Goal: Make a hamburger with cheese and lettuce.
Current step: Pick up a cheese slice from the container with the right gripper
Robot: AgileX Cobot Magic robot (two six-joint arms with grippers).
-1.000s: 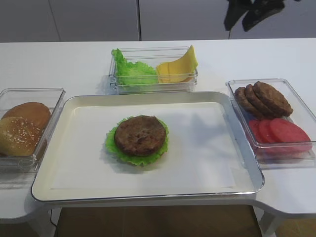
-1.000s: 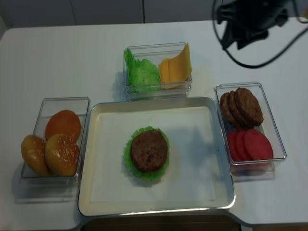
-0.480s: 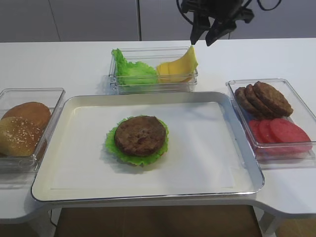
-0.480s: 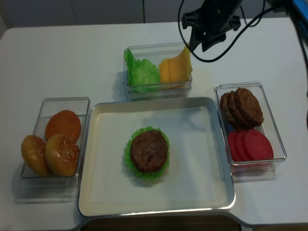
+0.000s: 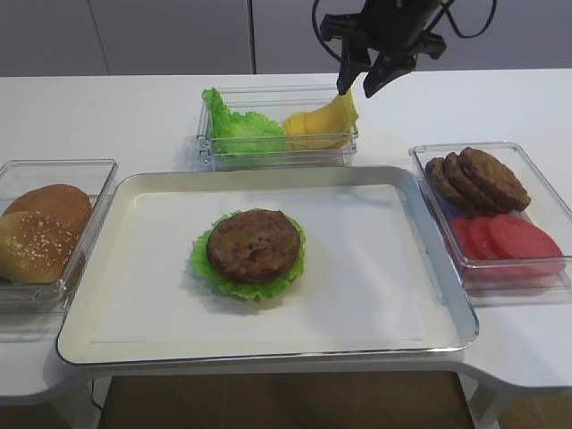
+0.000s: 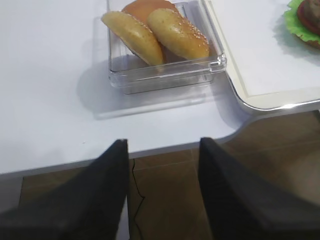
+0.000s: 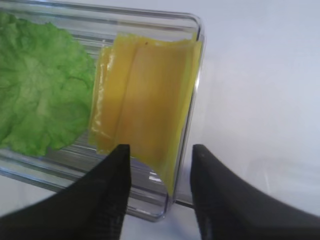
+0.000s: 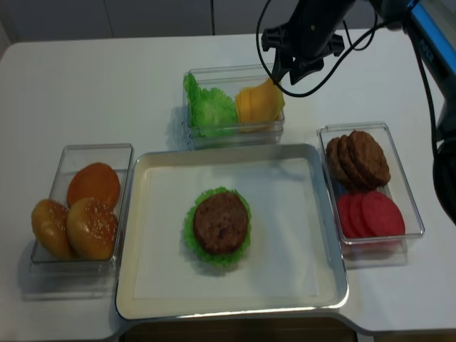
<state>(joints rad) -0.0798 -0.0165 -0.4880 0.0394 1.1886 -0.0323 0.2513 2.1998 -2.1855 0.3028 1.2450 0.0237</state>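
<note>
Cheese (image 7: 145, 95) pickup is the step in hand: the slices stand as a leaning stack in the right half of the clear bin (image 7: 197, 60), directly ahead of and below the right hand (image 7: 159, 165). The right hand hangs with its fingers about half open and nothing between them; the lower corner of the front slice lies just short of the gap between the fingertips.

Orientation: the front slice is propped on edge, tilted, its upper edge resting against the bin's far right corner and its lower edge pointing back toward the hand. A square slice has no true long axis; the stack's visible run is from near-lower to far-upper.

The hamburger (image 5: 255, 248) sits on the tray (image 5: 429, 295), well behind and below the right hand, patty on lettuce (image 5: 204, 266), no cheese yet. Spare leaves (image 7: 40, 85) lie to the hand's left in the same bin.

Next move, by judgement: descend, straddle one slice edge only, close gently; the thin slices may cling together.

The left hand (image 6: 162, 165) is about half open and empty, beyond the desk (image 6: 55, 75) edge, near the buns (image 6: 155, 30).
</note>
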